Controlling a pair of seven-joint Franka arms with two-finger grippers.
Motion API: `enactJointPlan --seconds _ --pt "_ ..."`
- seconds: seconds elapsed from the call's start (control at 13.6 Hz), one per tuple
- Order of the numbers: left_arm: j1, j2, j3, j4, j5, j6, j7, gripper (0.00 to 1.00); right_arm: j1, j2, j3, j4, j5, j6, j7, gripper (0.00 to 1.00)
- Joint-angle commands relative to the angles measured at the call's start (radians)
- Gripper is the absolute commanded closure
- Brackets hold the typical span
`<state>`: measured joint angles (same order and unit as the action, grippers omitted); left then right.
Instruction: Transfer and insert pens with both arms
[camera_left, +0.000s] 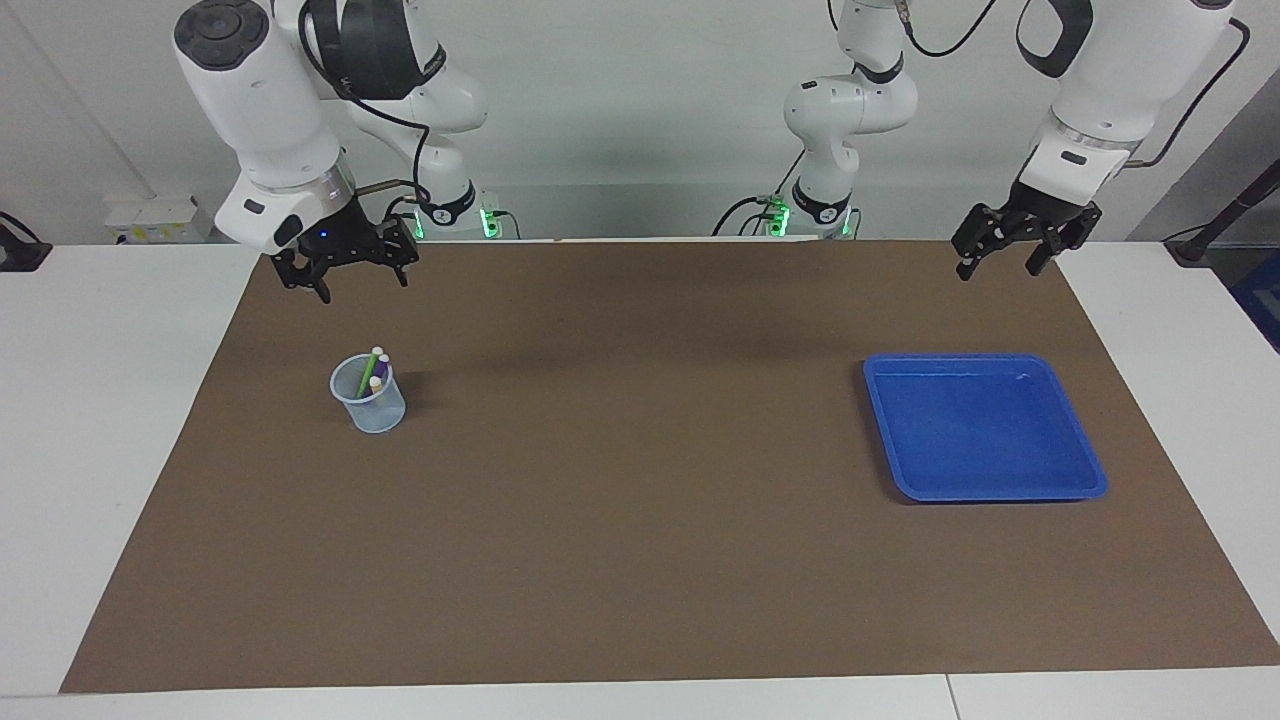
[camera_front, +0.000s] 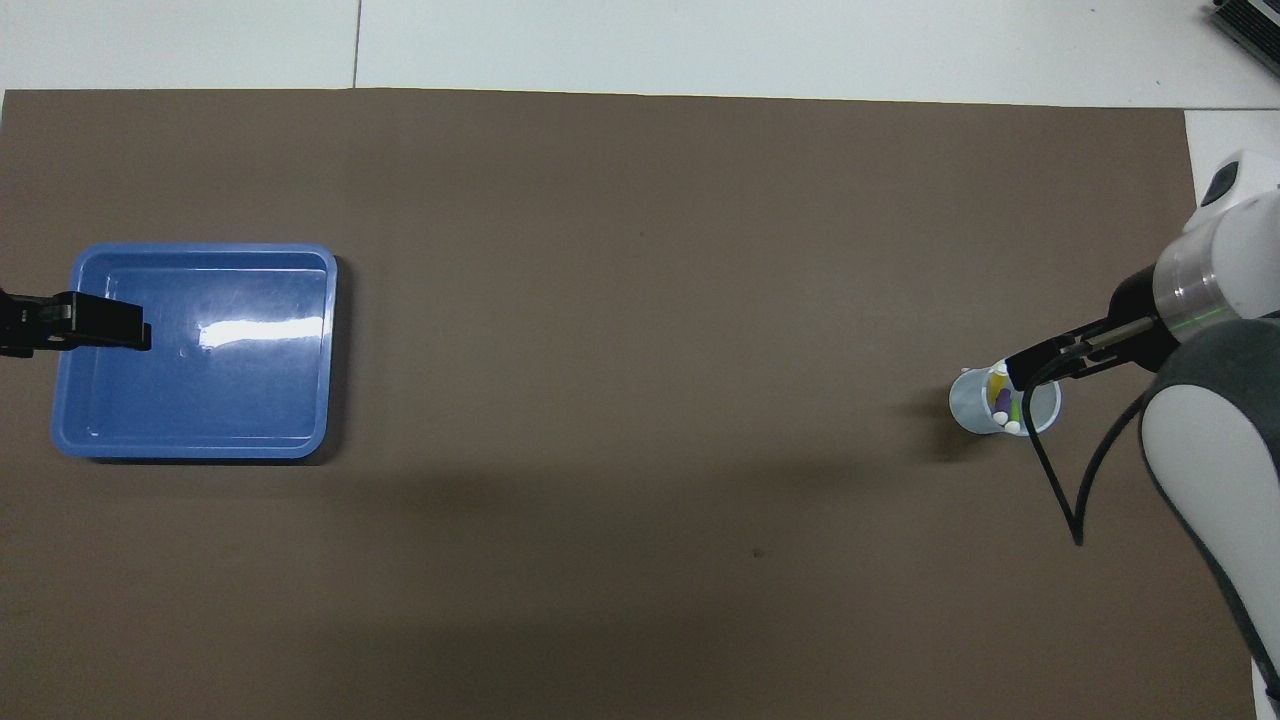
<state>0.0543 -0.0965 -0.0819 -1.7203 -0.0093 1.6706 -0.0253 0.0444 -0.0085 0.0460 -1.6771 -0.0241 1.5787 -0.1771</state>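
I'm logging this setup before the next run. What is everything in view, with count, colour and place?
pens: three, green, purple and yellow with pale caps, standing in the cup.
cup: one, clear plastic, on the mat toward the right arm's end.
tray: one, blue, holding nothing, on the mat toward the left arm's end.
mat: one, brown, covering most of the white table.
right end effector: one, black, open, raised over the mat near the cup, nothing held.
left end effector: one, black, open, raised near the mat's corner, nothing held.
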Motion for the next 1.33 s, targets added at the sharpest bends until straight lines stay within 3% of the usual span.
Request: enactJointPlan --seconds 0.0,1.25 --pt "-0.011 0.005 0.008 0.024 0.023 -0.031 0.001 0.0 0.005 0.005 -0.005 0.019 -0.007 0.006 0.024 0.0" --pt "-0.007 0.004 0.008 0.021 0.023 -0.022 0.002 0.0 0.005 -0.002 -0.043 0.025 0.03 0.017 0.07 0.0"
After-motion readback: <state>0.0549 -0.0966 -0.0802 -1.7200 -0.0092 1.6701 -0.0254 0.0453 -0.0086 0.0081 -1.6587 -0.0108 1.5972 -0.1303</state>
